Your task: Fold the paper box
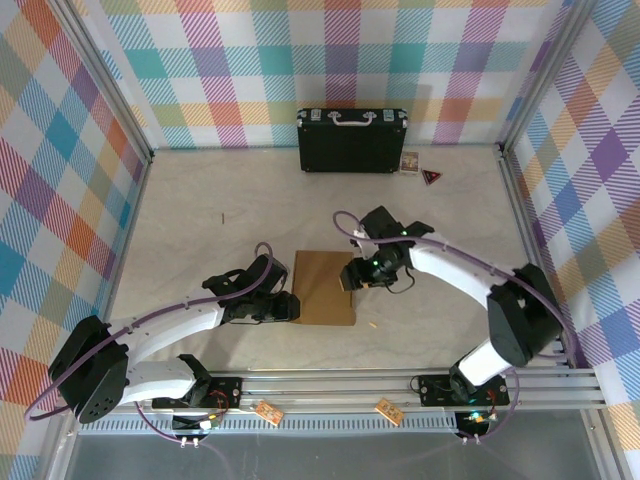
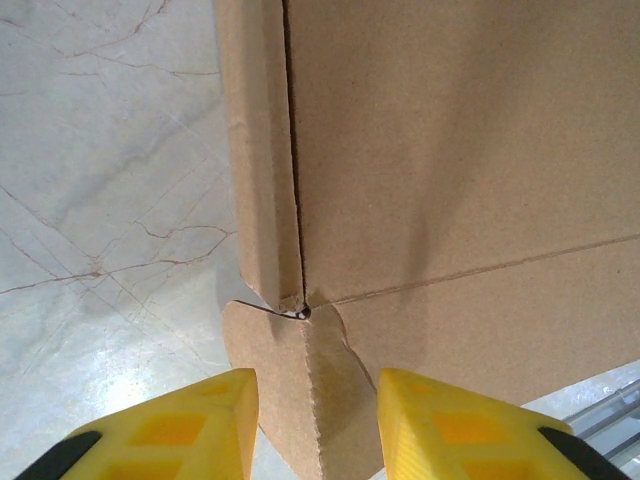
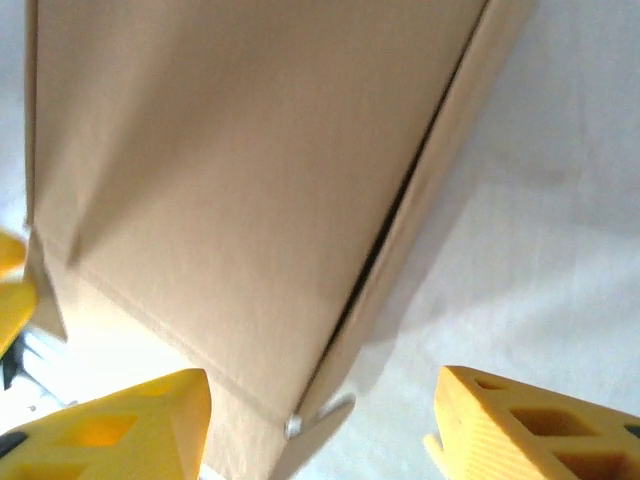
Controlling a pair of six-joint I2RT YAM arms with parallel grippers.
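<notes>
**Cardboard lies between both grippers, neither one clamped**

I see the paper box (image 1: 323, 287) as plain brown corrugated board, lying low on the marble-look table (image 1: 200, 220) near the front edge, well apart from the black case (image 1: 352, 140) at the back wall. The left gripper (image 1: 289, 306) is at its left edge near the front corner, and the right gripper (image 1: 352, 277) is at its right edge.

From the left wrist camera, the yellow fingers stand apart on either side of a rounded tab (image 2: 300, 400), with a gap showing, so I read those jaws as open and not pinching. A narrow side wall (image 2: 258, 150) runs up from that corner, and a scored crease (image 2: 480, 270) crosses the panel. From the right wrist camera, the fingers are spread wide around the box's corner, gripping nothing.

My judgement is that this board is light and stiff between its scores, and it should bend willingly only along them. It will probably slide on the smooth table if pushed from one side. I would take it by a flap edge close to a crease, with the other gripper bracing the panel.
</notes>
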